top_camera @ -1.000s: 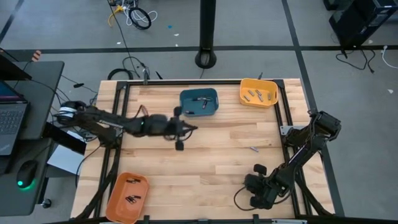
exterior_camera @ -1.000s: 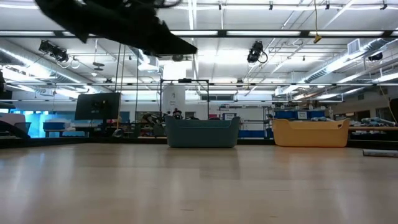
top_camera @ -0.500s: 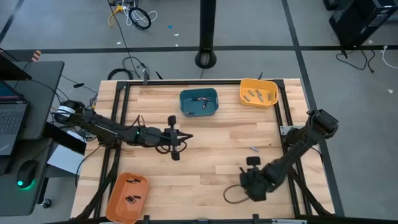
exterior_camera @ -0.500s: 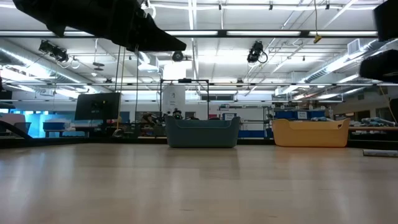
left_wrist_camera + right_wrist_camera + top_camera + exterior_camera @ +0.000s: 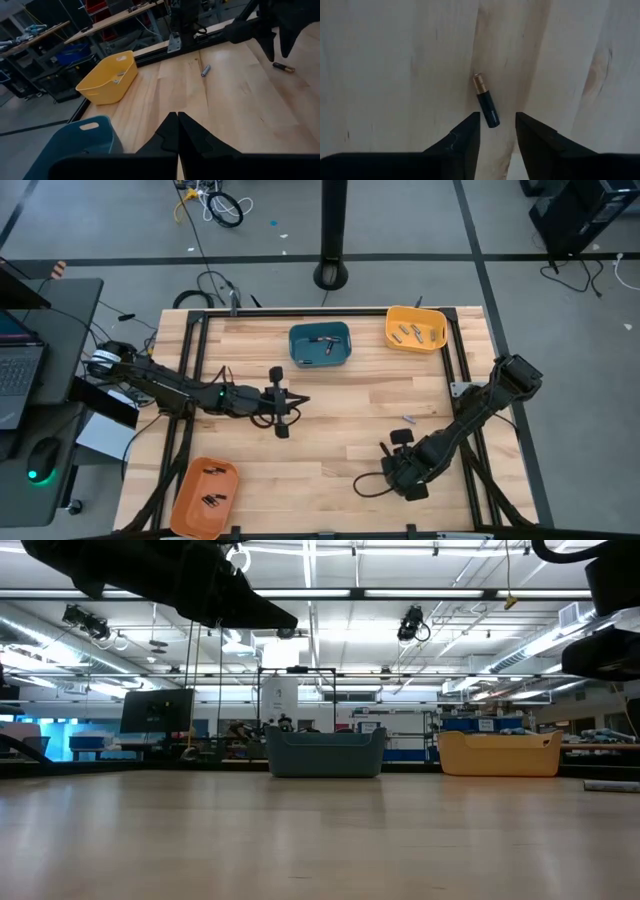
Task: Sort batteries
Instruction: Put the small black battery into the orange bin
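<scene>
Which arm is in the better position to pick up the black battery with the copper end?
The right. The right gripper is open, directly over the battery; the left gripper is shut and farther away.

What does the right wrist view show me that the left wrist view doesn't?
Only the right wrist view shows the right gripper from directly above, open, with the black-and-copper battery lying loose on the wood just ahead of the gap, untouched. Only the left wrist view shows the shut left gripper, the yellow bin, the teal bin and a silvery-grey battery on the table. Both share the black-and-copper battery, which lies under the right arm's dark fingers in the left wrist view, and the wooden table.
</scene>
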You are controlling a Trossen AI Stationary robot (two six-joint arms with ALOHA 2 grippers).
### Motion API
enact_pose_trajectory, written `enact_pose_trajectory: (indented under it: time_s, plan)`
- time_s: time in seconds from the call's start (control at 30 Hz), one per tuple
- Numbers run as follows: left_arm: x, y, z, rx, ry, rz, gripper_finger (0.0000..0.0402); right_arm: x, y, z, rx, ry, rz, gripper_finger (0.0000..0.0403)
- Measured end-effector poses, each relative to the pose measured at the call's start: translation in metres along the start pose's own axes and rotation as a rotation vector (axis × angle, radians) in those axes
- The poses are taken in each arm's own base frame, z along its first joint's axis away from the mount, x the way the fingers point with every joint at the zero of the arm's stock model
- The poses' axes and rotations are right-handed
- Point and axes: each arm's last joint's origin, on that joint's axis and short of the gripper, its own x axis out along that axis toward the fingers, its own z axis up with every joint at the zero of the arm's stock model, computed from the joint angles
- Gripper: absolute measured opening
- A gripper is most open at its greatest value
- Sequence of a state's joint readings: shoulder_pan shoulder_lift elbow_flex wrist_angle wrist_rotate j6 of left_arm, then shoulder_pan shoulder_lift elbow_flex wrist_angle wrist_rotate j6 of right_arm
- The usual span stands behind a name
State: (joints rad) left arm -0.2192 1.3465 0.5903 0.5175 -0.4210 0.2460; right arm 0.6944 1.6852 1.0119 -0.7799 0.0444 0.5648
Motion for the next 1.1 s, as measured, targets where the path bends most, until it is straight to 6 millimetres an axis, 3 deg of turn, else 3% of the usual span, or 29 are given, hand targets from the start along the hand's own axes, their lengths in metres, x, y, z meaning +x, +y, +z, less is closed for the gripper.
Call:
enact_pose_trajectory:
  time_s: [0.3, 0.57, 0.77, 1.03, 1.1]
  plan:
    - [0.0, -0.001, -0.001, -0.035, 0.012, -0.008, 0.0004, 0.001, 0.0, 0.0, -0.042, 0.004, 0.003, 0.0183]
    - [0.0, -0.001, -0.002, -0.035, 0.016, -0.01, 0.0008, 0.026, 0.007, 0.002, -0.084, 0.054, -0.007, 0.0177]
    - [0.0, -0.001, -0.002, -0.033, 0.019, -0.011, 0.0009, 0.033, 0.009, 0.002, -0.093, 0.085, -0.008, 0.0147]
    - [0.0, -0.001, -0.002, -0.039, 0.019, -0.011, 0.0009, 0.033, 0.009, 0.002, -0.093, 0.079, -0.002, 0.0043]
    - [0.0, -0.002, -0.002, -0.038, 0.018, -0.015, 0.001, 0.033, 0.009, 0.002, -0.095, 0.081, -0.003, 0.0032]
